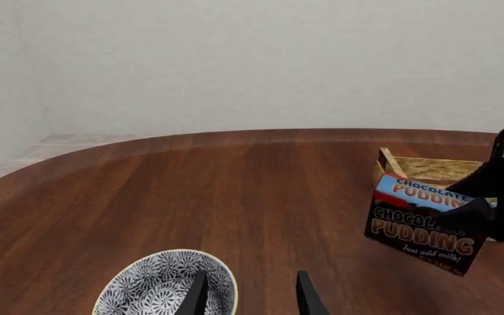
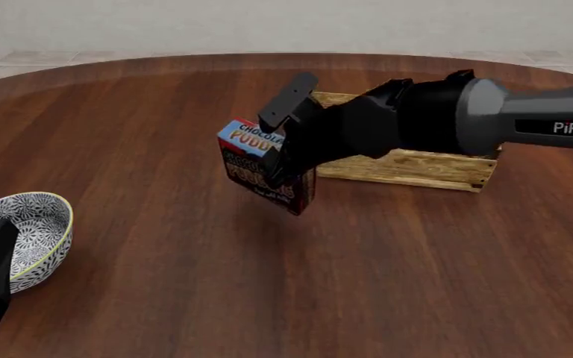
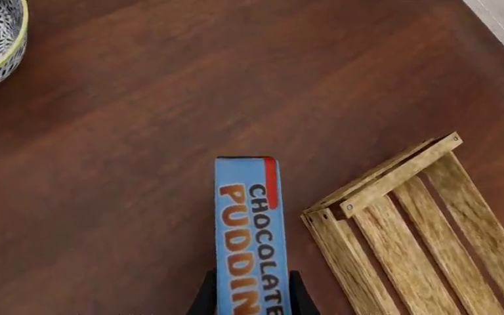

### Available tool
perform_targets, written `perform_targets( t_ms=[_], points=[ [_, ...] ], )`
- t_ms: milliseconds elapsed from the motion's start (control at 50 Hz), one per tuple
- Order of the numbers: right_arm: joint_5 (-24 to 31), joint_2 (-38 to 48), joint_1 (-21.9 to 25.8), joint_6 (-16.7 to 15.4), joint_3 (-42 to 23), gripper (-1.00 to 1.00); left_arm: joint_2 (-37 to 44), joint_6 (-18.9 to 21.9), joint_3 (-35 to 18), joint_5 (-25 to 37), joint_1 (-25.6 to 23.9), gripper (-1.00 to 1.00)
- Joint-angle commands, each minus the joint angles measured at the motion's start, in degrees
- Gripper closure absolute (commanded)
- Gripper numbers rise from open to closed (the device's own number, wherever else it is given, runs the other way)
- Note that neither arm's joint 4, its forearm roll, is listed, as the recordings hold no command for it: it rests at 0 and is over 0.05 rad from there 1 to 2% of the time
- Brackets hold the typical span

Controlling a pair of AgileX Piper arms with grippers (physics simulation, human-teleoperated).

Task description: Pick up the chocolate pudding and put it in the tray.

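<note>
Closest to the arms' side, at the table's [image 2: 147, 298] left edge, the left gripper [image 1: 250, 295] hangs low over the wood. Its two dark fingers [image 1: 197, 295] stand apart with nothing between them. Just under and beside them sits the bowl [image 2: 27, 227], grey-white with a patterned inside and a yellowish rim, resting on the table and touched by nothing.

Further out, near the middle of the table, the right arm [image 2: 525, 119] reaches in from the right side. Its gripper [image 3: 247, 298] is clamped on the pudding [image 2: 262, 168], one finger [image 3: 205, 298] pressed to each broad side of the carton, as the right wrist view shows. The carton stands on the table, at an angle, with its blue top facing up and its dark lettered front toward the near side. It stands just beside the left end of the tray [image 2: 416, 168], outside it, not over the slats.

The tray sits beyond and to the right of the carton, flat on the table, its light wooden slats running lengthwise between raised end boards. The arm's black wrist crosses above it and hides part of it in the front view. Behind it the table's curved far edge meets a pale floor and wall.
</note>
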Motion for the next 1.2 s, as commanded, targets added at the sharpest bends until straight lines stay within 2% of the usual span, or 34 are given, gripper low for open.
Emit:
perform_targets(
  t_ms=[20, 420, 860, 1200],
  points=[
    [3.9, -5.1, 0.4, -1.4, -2.0, 1.0, 0.0, 0.0, 0.0, 0.0, 0.0, -1.0],
    [9.4, -8.9, -2.9, -4.1, -6.8, 1.0, 0.0, 0.0, 0.0, 0.0, 0.0, -1.0],
    [11.4, -9.3, -6.4, -5.5, -9.1, 1.0, 0.0, 0.0, 0.0, 0.0, 0.0, -1.0],
    [13.4, -8.3, -10.3, -6.9, -13.3, 1.0, 0.0, 0.0, 0.0, 0.0, 0.0, -1.0]
  ],
)
